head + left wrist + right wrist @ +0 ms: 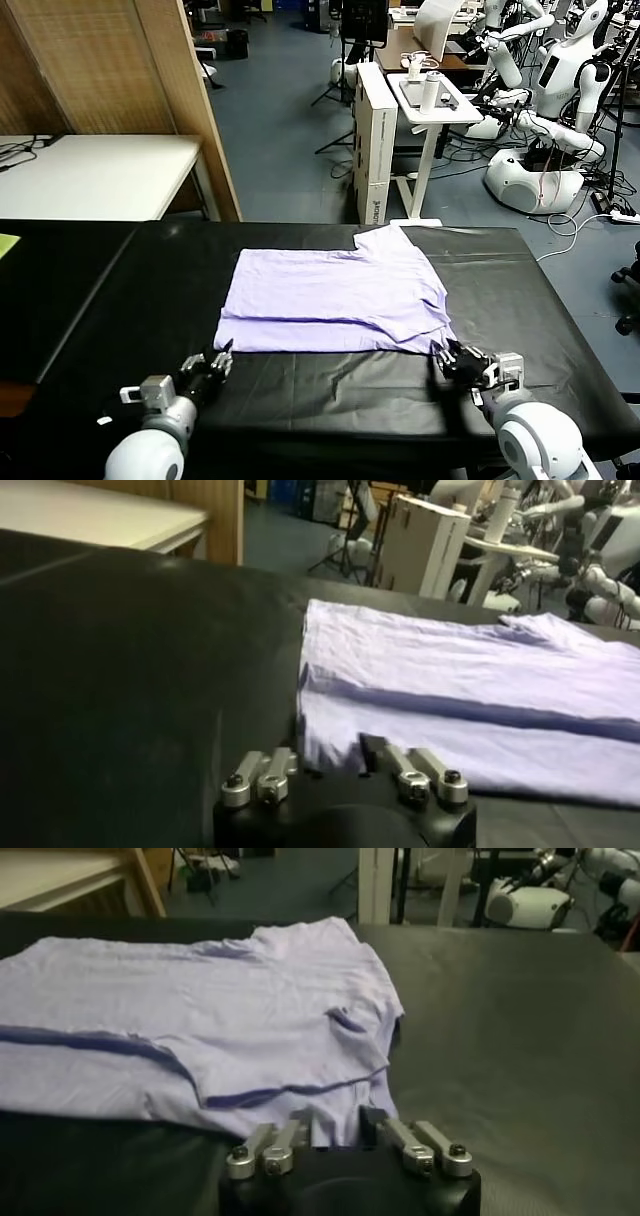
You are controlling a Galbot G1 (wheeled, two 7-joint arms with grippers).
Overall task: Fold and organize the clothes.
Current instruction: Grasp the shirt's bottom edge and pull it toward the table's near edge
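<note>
**Ops:** No containers on my surface [560, 330]. Only the T-shirt [335, 300] on the black cover, lying flat and partly folded, mid-surface toward the far edge, its hem facing left.

**Lead:** Tools?

**Ops:** Left tool [221, 357] is at the shirt's near left corner, closing on that corner of the hem. Right tool [447, 357] is at the near right corner, closing on the fabric there. Both sit low by the near edge.

**Lead:** Anything in the way?

**Ops:** Nothing between the tools. A white table [100, 175] stands past the far left corner, a wooden panel [185, 100] beside it. A tall white box [375, 140] and a small white stand [435, 105] with a bottle [430, 90] sit beyond the far edge; other robots [560, 100] at far right.

**Lead:** Blind spots?

**Ops:** Both fingertip contacts are partly hidden by the fingers in my wrist views. No print visible on the shirt.
</note>
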